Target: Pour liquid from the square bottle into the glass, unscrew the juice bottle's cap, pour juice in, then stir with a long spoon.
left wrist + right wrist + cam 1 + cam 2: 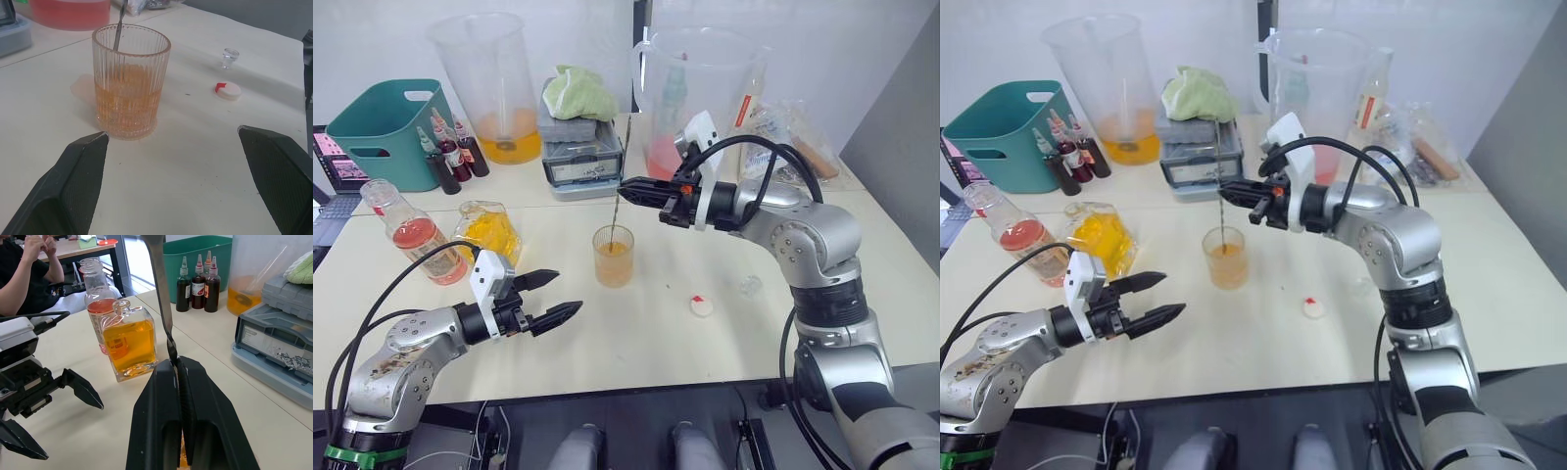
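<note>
Stirring is under way at frame centre: the right gripper (628, 190) pinches the long spoon (1221, 211), its bowl in the glass (613, 256) of orange mix. The cap (702, 305) lies off at lower right, so both pours look finished. The left gripper (548, 298) waits at lower left, fingers spread.

ribbed clear glass (131, 81), shiny twisted metal long spoon (163, 308), matt cream table (636, 333), faceted glossy square bottle (128, 340).
</note>
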Motion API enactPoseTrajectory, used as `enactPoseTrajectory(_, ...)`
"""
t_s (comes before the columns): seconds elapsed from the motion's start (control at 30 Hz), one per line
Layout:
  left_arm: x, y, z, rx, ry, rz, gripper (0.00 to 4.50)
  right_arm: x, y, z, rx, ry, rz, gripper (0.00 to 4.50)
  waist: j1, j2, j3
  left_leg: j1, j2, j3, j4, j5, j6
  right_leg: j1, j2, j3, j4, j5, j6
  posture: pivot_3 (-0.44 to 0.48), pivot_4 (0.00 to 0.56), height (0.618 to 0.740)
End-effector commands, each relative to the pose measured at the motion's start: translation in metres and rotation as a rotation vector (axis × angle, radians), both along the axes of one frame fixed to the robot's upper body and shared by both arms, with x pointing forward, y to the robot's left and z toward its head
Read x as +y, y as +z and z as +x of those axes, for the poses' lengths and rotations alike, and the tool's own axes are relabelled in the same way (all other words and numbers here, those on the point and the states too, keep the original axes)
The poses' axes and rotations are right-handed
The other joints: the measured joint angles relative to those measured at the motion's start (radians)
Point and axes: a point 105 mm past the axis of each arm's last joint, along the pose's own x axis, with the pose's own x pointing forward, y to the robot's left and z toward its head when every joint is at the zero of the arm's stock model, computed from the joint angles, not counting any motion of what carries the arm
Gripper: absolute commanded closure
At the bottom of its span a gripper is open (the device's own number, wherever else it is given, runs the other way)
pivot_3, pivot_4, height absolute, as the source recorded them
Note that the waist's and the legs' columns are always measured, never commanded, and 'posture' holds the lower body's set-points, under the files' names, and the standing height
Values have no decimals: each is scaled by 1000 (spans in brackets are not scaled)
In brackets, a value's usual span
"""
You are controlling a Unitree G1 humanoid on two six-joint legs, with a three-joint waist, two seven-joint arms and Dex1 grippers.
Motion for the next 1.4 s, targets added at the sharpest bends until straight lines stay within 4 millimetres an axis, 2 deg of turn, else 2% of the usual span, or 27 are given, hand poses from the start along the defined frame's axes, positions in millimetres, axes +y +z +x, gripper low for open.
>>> enactPoseTrajectory(0.03,0,7,-1,-41,-9,6,19,-1,15,-14,-39,34,17,4500,0,0,0,0,0,0,0,0,0,0,0,0,0,0,0,0,150,740)
enactPoseTrajectory(0.43,0,7,-1,-40,-6,6,19,5,16,-19,19,66,33,4500,0,0,0,0,0,0,0,0,0,0,0,0,0,0,0,0,150,740)
enactPoseTrajectory(0.6,0,5,-2,-38,-1,5,19,14,13,-6,3,41,73,4500,-5,0,0,0,0,0,-1,0,0,0,0,0,0,0,0,0,150,740)
enactPoseTrajectory(0.7,0,5,-2,-37,1,4,19,7,17,11,-38,-24,70,4500,-5,0,0,0,0,0,-1,0,0,0,0,0,0,0,0,0,150,740)
enactPoseTrajectory(0.87,1,6,-2,-41,6,6,19,-1,18,16,-69,-42,38,4500,-1,0,0,0,0,0,0,0,0,0,0,0,0,0,0,0,150,740)
enactPoseTrajectory(0.97,1,6,-2,-41,6,6,19,-5,19,11,-72,-24,17,4500,0,0,0,0,0,0,0,0,0,0,0,0,0,0,0,0,150,740)
enactPoseTrajectory(1.07,1,6,-2,-40,4,7,19,-6,20,-8,-42,59,-5,4500,1,0,0,-1,0,0,0,0,0,0,0,0,0,0,0,0,150,740)
enactPoseTrajectory(1.2,1,7,-2,-42,3,7,19,1,20,-22,-12,118,3,4500,-2,0,0,0,0,0,-1,0,0,0,0,0,-1,0,0,0,150,740)
enactPoseTrajectory(1.4,1,8,0,-45,3,8,19,11,26,-23,1,124,64,4500,-2,0,0,0,0,0,-1,0,0,0,0,0,0,0,0,0,150,740)
